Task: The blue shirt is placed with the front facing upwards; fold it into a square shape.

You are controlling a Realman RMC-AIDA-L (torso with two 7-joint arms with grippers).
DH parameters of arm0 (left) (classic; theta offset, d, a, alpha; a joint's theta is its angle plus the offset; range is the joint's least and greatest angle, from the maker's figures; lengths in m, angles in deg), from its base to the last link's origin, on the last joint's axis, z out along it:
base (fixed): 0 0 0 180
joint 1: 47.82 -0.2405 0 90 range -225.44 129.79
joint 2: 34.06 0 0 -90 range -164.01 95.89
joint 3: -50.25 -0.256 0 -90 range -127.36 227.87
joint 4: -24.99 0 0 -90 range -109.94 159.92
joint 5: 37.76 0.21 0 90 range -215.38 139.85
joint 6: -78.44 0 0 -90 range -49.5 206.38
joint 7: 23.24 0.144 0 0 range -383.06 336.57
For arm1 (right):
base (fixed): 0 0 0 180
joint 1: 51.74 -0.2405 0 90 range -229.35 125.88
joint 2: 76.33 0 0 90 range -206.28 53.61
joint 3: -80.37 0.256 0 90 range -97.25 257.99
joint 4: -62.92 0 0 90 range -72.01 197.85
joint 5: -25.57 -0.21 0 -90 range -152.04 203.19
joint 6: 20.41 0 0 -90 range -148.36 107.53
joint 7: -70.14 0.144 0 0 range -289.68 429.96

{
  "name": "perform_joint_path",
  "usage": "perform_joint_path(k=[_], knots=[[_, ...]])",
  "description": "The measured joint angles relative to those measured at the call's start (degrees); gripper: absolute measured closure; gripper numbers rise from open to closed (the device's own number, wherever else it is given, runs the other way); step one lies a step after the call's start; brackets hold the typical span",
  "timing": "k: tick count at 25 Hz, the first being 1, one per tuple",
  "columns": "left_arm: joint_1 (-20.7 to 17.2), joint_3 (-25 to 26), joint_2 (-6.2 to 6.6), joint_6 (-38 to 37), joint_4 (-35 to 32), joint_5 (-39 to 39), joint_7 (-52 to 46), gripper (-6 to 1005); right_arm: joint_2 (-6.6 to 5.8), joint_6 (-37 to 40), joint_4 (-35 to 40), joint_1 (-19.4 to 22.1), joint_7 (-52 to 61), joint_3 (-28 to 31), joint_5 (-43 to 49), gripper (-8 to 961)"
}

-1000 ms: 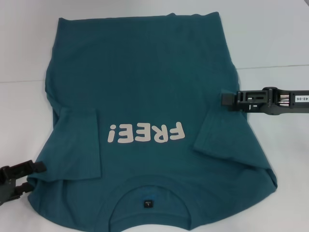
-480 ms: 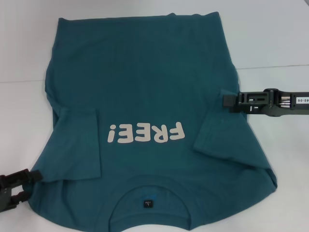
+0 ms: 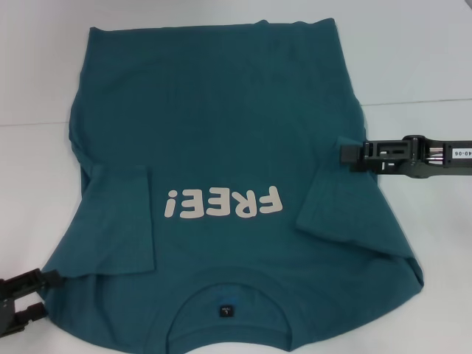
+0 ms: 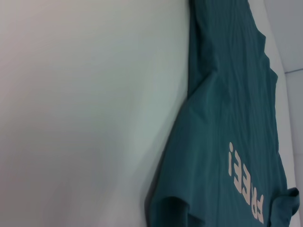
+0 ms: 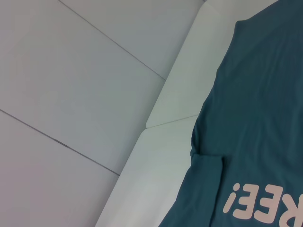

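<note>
Blue shirt lies flat, sleeves folded inward. Left pincer gapes beside its shoulder corner; right pincer, state indeterminate, overlaps its side edge.

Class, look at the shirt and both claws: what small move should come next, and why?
Probably lower the left claw onto the near shoulder corner of the blue shirt. Both sleeves lie folded inward, the right claw sits at the opposite edge, and the body is unfolded.
</note>
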Motion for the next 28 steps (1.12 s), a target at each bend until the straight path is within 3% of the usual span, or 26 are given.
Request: perform_joint_path(k=[17, 28], knots=[[0.9, 0.8, 0.18, 0.0, 0.4, 1.4, -1.7, 185, 0.0, 0.0, -0.1, 0.1, 0.0, 0.0, 0.0, 323], [4.1, 0.9, 0.38, 1.7, 2.1, 0.1, -0.9, 185, 0.0, 0.0, -0.1, 0.2, 0.0, 0.5, -0.1, 323]])
